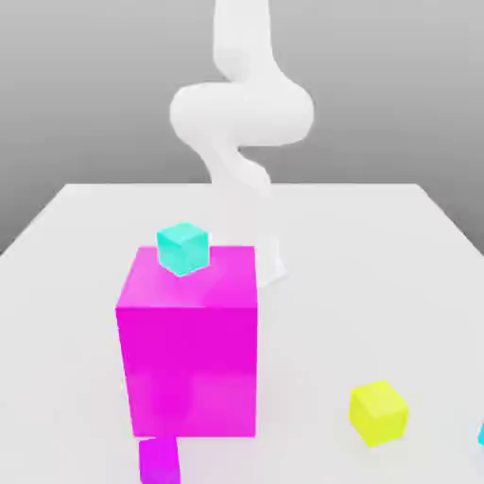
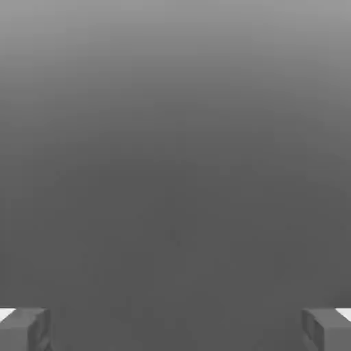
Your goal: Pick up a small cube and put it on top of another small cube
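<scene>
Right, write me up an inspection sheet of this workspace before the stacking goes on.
Surface: white table, plain.
Job's things: turquoise cube on top of the magenta block; blue cube cut off at the exterior view's right edge, not stacked.
Clutter: big magenta block, magenta cube by its near side, yellow cube toward the exterior view's right.
Gripper: tool open, nothing between its fingers.
Cables: nothing seen.
Surroundings: grey backdrop; white arm beyond the block.

Plain grey backdrop behind a pale, smooth tabletop (image 1: 350, 246).
</scene>
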`<state>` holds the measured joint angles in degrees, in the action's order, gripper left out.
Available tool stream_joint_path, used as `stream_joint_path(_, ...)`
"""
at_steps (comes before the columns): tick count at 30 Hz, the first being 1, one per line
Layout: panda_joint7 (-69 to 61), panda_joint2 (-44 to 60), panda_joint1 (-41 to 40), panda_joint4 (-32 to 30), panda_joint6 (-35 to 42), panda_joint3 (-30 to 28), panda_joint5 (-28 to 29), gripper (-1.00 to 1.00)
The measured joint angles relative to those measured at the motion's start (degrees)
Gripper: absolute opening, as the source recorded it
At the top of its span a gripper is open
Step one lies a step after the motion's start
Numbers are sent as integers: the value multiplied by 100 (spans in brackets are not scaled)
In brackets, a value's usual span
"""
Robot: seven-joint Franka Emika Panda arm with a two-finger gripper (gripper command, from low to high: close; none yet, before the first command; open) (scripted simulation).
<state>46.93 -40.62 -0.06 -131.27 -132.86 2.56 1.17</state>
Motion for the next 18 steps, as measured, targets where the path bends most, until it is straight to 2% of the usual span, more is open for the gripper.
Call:
stream_joint_path(11,627,2306,72,225,-480,1113,711,0)
stream_joint_path(18,1116,3775,402,371,-766,1590,1294,0)
